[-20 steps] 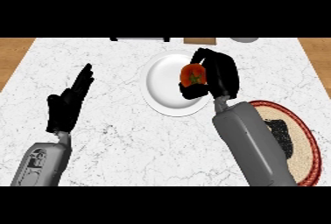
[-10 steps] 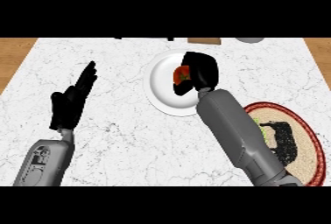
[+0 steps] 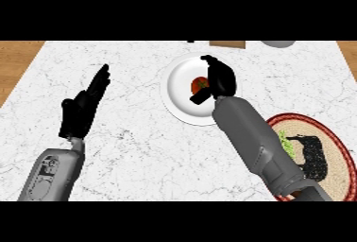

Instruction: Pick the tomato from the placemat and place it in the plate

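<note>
The red tomato with its green stalk lies on the white plate at the counter's far middle. My right hand hovers just right of the tomato, fingers stretched away and thumb spread below it, open and not curled round it. The round woven placemat with a red rim is at the right, partly covered by my right forearm. My left hand rests open at the left, fingers up.
A black figure and a bit of green are printed on the placemat. A brown item and a grey one sit at the counter's far edge. Wooden floor shows past both far corners.
My right hand carried the tomato leftward over the plate, then uncurled; the tomato now lies on the plate beside the palm. The left hand has stayed still.
</note>
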